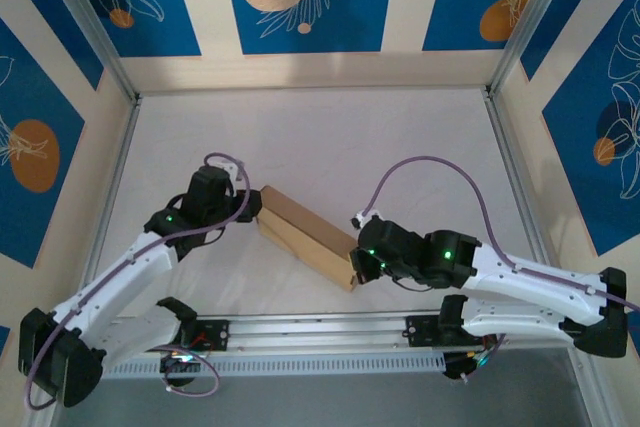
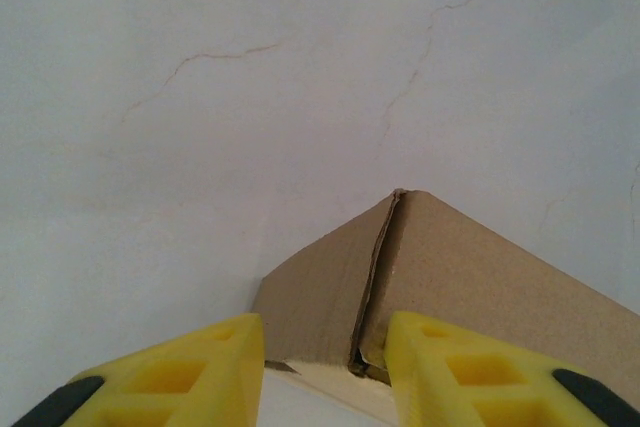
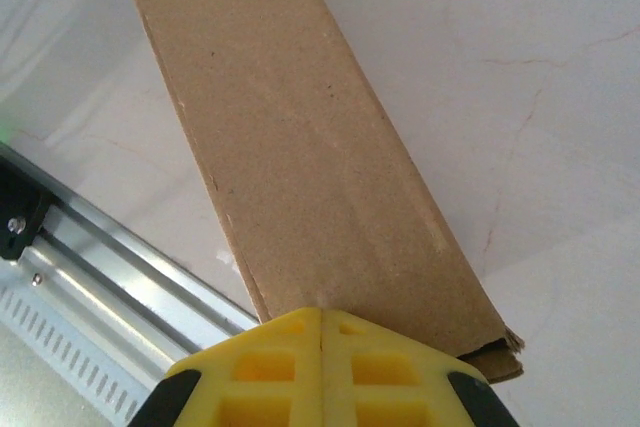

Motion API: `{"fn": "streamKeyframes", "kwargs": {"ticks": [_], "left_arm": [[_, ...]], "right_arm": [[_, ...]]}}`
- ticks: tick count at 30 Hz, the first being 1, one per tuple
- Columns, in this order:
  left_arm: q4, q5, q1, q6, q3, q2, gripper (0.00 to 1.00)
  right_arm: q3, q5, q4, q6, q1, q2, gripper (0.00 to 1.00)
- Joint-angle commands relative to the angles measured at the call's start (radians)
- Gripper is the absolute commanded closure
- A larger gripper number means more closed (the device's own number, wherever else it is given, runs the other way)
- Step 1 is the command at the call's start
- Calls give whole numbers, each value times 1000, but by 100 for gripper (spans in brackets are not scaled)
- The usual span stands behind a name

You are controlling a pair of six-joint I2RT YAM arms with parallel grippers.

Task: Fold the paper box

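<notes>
- Paper box [image 1: 305, 237] lay on surface [image 1: 330, 137] between both arms.
- We saw left fingers [image 2: 200, 367] part-open astride its corner, holding nothing; right fingers [image 3: 280, 357] shut against its end.
- We judged an uneven push could skid it, reopening the corner seam.

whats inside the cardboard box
The box looks folded closed, so its brown panels hide the inside. In the left wrist view a corner seam gapes slightly, showing only a dark slit; whether anything is in there cannot be told.
</notes>
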Motion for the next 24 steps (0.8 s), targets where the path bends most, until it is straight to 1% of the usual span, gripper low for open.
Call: {"fn": "streamKeyframes", "kwargs": {"ticks": [1, 5, 7, 12, 18, 21, 24], "left_arm": [[-107, -2, 3, -28, -41, -65, 64], [-205, -124, 4, -21, -12, -166, 61], [-235, -149, 4, -18, 7, -185, 61], [-248, -144, 4, -40, 9, -194, 61], [-249, -149, 5, -47, 11, -214, 61], [-248, -150, 4, -44, 12, -215, 61], [-231, -136, 4, -54, 1, -207, 60]], "right_arm": [[-14, 22, -116, -18, 32, 56, 100], [36, 102, -145, -7, 115, 103, 100], [56, 144, -161, 9, 156, 134, 100], [71, 194, -150, 61, 239, 215, 100], [119, 267, -188, 128, 328, 292, 100], [115, 271, -180, 148, 341, 311, 100], [89, 275, -153, 153, 306, 336, 100]]}}
